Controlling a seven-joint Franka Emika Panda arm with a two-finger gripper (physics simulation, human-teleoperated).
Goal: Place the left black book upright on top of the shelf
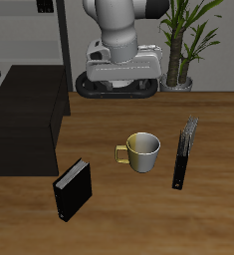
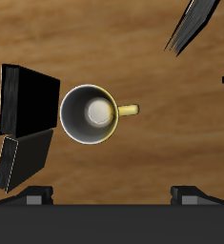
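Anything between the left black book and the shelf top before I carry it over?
No: the yellow mug stands on the table to the right of the line between the left black book and the shelf. The second black book is farther from the front edge, off that line.

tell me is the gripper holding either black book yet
No, the gripper hangs empty above the mug, while the left black book stands apart on the table.

The pincer [image 1: 117, 88] sits under the robot's wrist housing in the exterior view, so its finger spacing cannot be judged. The shelf [image 1: 24, 120] is cut off at that picture's edge. In the wrist view, the left black book [image 2: 193, 25] runs past the frame edge.
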